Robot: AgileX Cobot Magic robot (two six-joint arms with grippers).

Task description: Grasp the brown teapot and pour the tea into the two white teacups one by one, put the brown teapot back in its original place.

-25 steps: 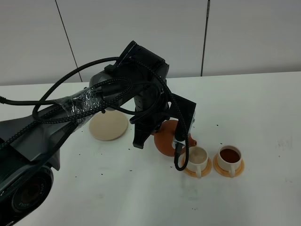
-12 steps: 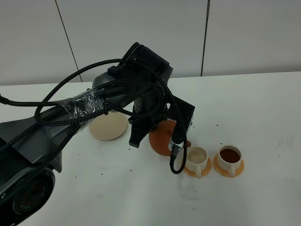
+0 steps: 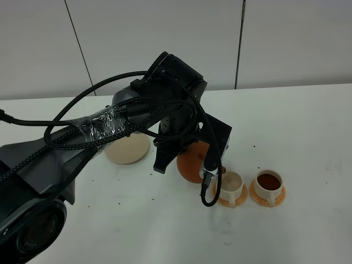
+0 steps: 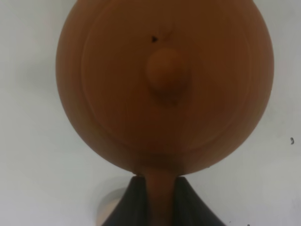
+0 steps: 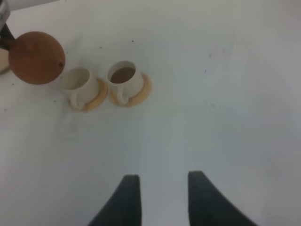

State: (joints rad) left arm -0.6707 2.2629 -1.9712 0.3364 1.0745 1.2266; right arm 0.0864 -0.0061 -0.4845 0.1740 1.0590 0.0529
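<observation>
The brown teapot (image 3: 191,162) hangs just above the table, left of the two white teacups, and my left arm covers much of it. In the left wrist view the teapot (image 4: 164,84) fills the frame, lid knob up, and my left gripper (image 4: 160,190) is shut on its loop handle. The nearer teacup (image 3: 231,183) looks pale inside; the farther one (image 3: 269,181) holds dark tea. Each stands on an orange saucer. The cream coaster (image 3: 127,148) lies bare behind the arm. Far from the cups (image 5: 77,81) (image 5: 124,75), my right gripper (image 5: 162,183) is open with nothing in it.
The left arm's black cables (image 3: 208,190) droop beside the nearer cup. The white table (image 3: 308,126) carries small dark specks. A grey panelled wall (image 3: 275,38) stands behind it.
The left arm has carried the teapot a little to the left, away from the nearer cup, and its spout no longer reaches over that cup. The cups and coaster have not moved.
</observation>
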